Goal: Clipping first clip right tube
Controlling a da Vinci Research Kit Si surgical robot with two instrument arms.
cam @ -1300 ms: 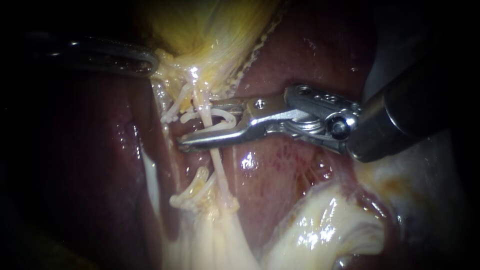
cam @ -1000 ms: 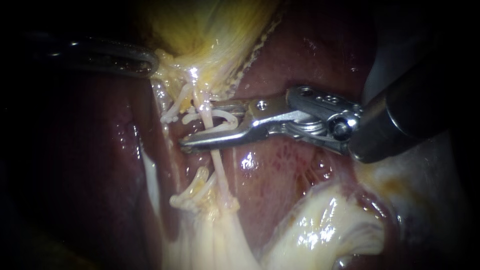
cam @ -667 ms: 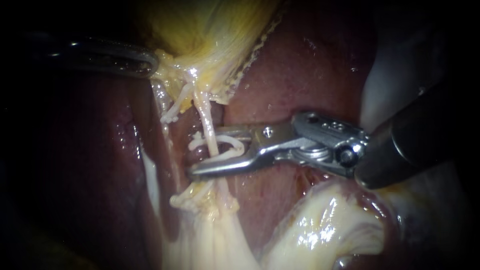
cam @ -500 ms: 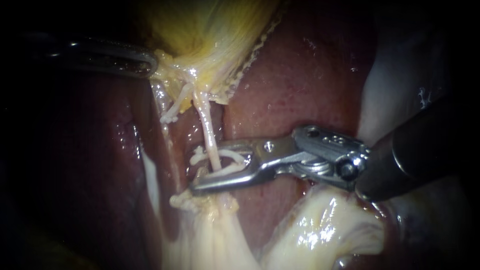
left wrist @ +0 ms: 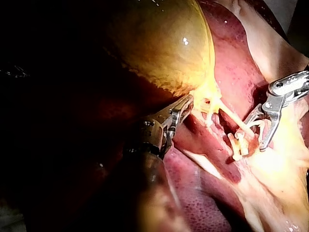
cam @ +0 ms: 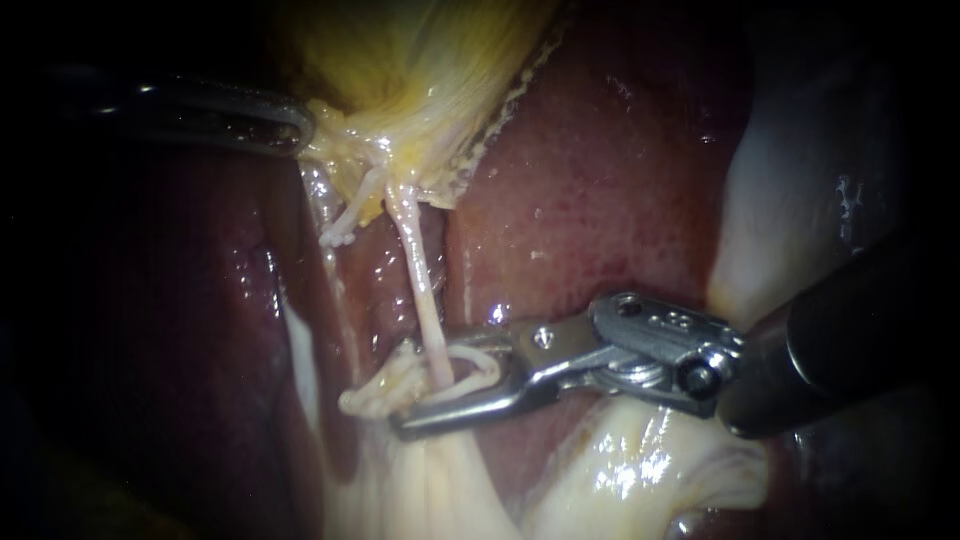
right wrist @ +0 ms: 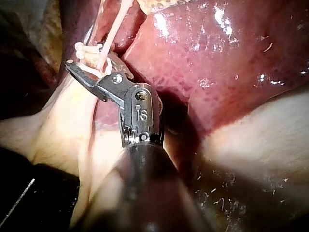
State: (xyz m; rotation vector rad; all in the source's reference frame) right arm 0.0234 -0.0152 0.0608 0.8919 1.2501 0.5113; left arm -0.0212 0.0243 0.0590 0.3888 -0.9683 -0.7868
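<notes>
A thin pale tube [cam: 418, 280] runs down from the yellow gallbladder [cam: 430, 60] into pale tissue. My right instrument [cam: 430, 390] comes in from the right and straddles the tube's lower end. Its jaws stand apart and carry a white clip [cam: 480, 362], whose legs lie along both jaws with the tube passing between them. The right wrist view shows the same hold, right instrument [right wrist: 84, 58] around the tube [right wrist: 99, 29]. My left instrument [cam: 295, 125] is shut on the gallbladder's lower edge, also seen as left instrument [left wrist: 186, 102].
Dark red liver [cam: 600, 170] lies behind the tube. Left of the tube sit two pale ribbed stubs, upper stub [cam: 338, 236] and lower stub [cam: 375, 392]. Glistening pale fatty tissue [cam: 640, 470] lies under the right instrument's shaft.
My right instrument has slid down along the tube, from near the gallbladder to the tube's lower end, with the clip still around it. The left instrument has not moved.
</notes>
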